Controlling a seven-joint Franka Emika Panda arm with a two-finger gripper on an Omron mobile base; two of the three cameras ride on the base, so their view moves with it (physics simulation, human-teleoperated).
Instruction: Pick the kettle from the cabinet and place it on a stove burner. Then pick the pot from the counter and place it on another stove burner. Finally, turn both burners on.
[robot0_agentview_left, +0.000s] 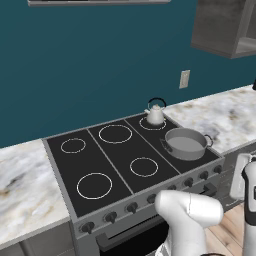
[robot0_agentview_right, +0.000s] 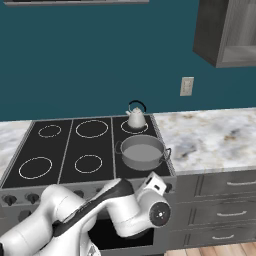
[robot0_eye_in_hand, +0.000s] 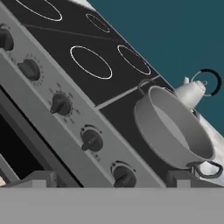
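The small white kettle (robot0_agentview_left: 155, 114) (robot0_agentview_right: 136, 118) (robot0_eye_in_hand: 192, 89) stands on the back right burner ring (robot0_agentview_left: 152, 123) of the black cooktop. Just in front of it, the wide grey pot (robot0_agentview_left: 186, 143) (robot0_agentview_right: 143, 152) (robot0_eye_in_hand: 175, 131) sits on the front right burner. My gripper (robot0_eye_in_hand: 111, 180) is open, low in front of the stove's knob row. The second knob (robot0_eye_in_hand: 124, 176) from the right shows between its finger tips, and nothing is held. The dark grey cabinet (robot0_agentview_left: 225, 27) (robot0_agentview_right: 227, 32) hangs at the upper right. The marble counter (robot0_agentview_left: 225, 117) (robot0_agentview_right: 210, 135) runs to the right of the stove.
Several more dark knobs (robot0_eye_in_hand: 60, 104) (robot0_agentview_left: 132, 207) line the stove's front panel. Other burner rings (robot0_agentview_left: 94, 185) (robot0_agentview_right: 35, 167) lie bare to the left. A wall outlet (robot0_agentview_left: 184, 79) (robot0_agentview_right: 186, 86) sits on the teal wall. Drawer fronts with silver pulls (robot0_agentview_right: 232, 214) fill the lower right.
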